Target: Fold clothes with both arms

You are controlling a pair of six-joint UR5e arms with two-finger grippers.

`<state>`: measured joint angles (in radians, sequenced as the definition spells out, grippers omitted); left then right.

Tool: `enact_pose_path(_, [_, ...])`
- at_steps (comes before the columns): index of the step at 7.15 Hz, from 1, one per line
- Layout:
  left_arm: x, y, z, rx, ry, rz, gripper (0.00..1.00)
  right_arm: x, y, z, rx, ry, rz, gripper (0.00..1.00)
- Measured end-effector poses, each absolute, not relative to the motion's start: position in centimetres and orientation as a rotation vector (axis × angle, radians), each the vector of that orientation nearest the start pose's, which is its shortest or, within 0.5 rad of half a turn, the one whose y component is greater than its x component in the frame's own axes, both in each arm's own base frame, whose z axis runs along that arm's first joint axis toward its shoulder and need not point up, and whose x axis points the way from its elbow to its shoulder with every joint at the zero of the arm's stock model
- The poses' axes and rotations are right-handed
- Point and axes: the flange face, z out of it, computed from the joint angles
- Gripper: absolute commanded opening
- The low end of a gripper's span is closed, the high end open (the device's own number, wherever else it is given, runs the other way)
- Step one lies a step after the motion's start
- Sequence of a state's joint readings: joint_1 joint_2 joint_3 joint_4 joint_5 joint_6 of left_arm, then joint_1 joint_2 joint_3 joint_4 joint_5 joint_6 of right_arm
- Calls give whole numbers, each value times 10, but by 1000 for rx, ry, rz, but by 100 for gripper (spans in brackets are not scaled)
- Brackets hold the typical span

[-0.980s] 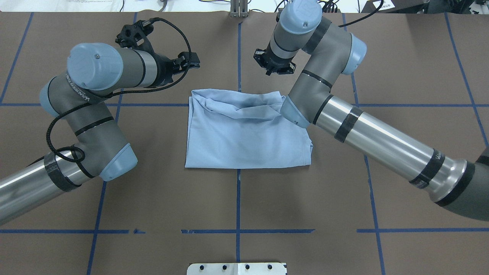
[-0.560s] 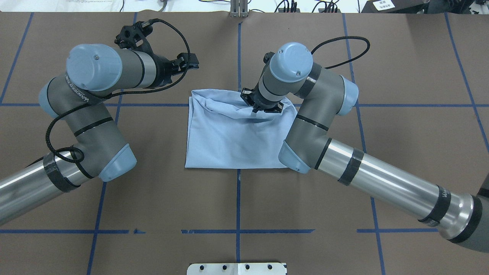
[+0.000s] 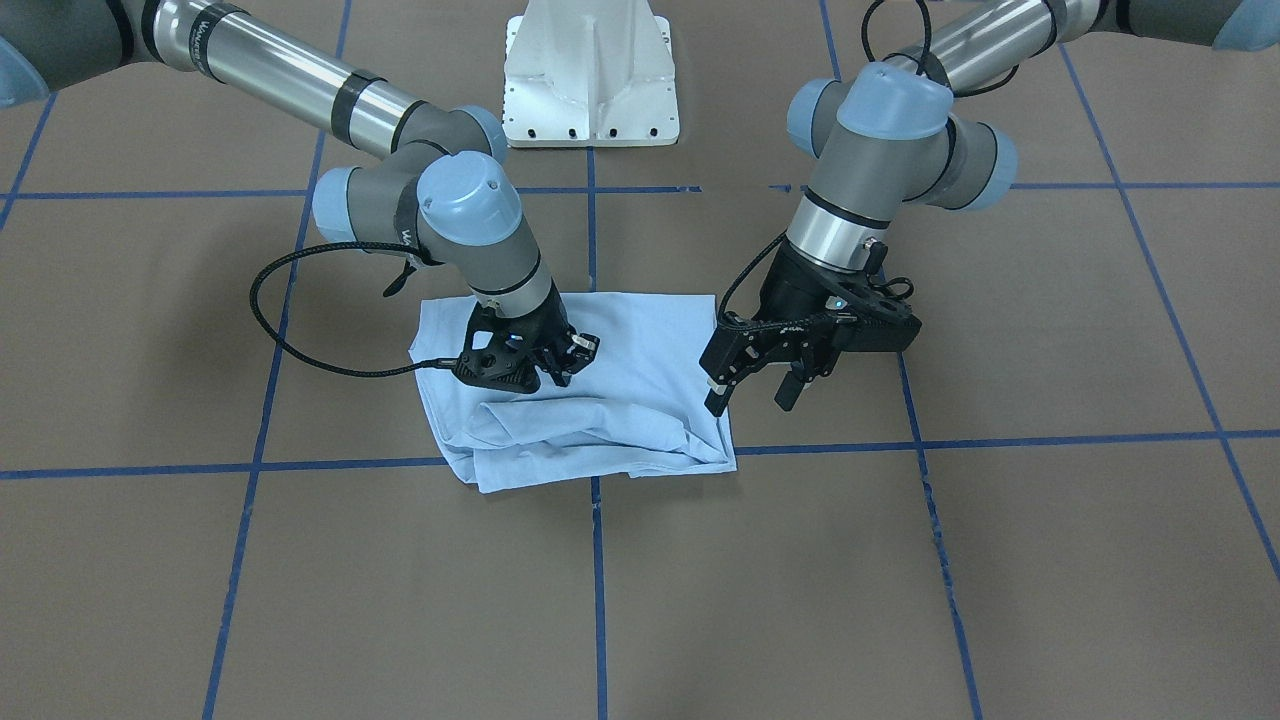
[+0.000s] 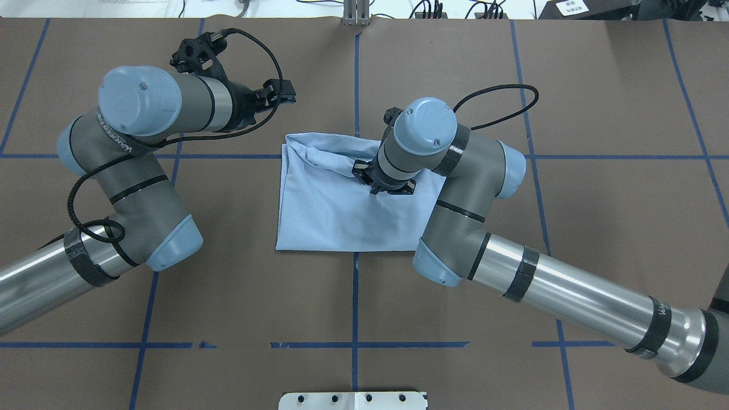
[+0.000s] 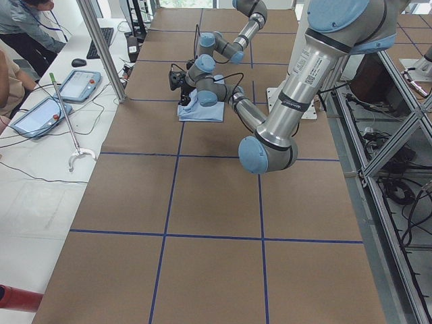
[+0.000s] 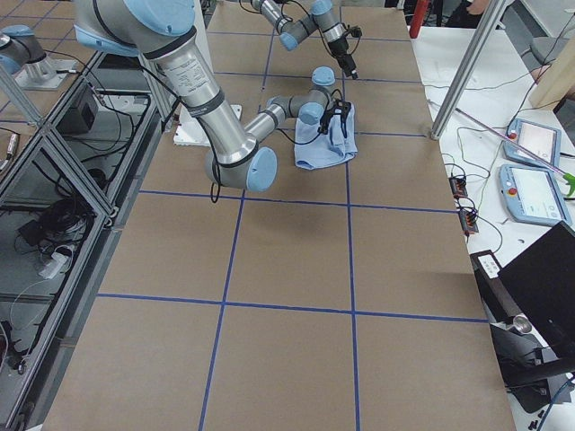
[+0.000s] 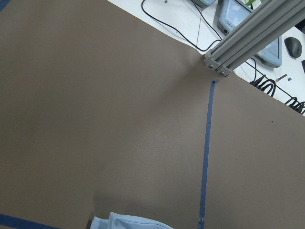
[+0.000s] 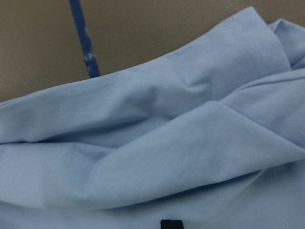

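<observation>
Right end effector down on crumpled light blue fabric T-shirt, brown tabletop; its jaws are shut. Left end effector beside the shirt: spread wide, empty.

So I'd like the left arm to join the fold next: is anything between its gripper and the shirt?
Nothing visible is. The left gripper hangs open just off the T-shirt, near one of its corners, with only bare brown table around it. The right gripper is down on the shirt's other half, out of that path.
</observation>
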<state>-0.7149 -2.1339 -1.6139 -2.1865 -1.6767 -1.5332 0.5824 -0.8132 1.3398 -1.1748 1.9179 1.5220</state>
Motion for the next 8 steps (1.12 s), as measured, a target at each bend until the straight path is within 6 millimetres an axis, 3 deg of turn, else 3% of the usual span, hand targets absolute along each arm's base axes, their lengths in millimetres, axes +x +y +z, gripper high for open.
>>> enact_pose_path(4, [430, -536, 239, 366, 1185, -526, 100, -569, -599, 255, 33, -908, 381, 0])
enact_pose_path(6, [430, -536, 240, 365, 1185, -528, 100, -539, -651, 259, 50, -905, 397, 0])
enact_pose_path(7, [433, -534, 239, 362, 1187, -525, 80, -520, -666, 258, 43, -917, 394, 0])
enact_pose_path(8, [446, -525, 237, 349, 1193, -507, 74, -498, -676, 260, 29, -935, 387, 0])
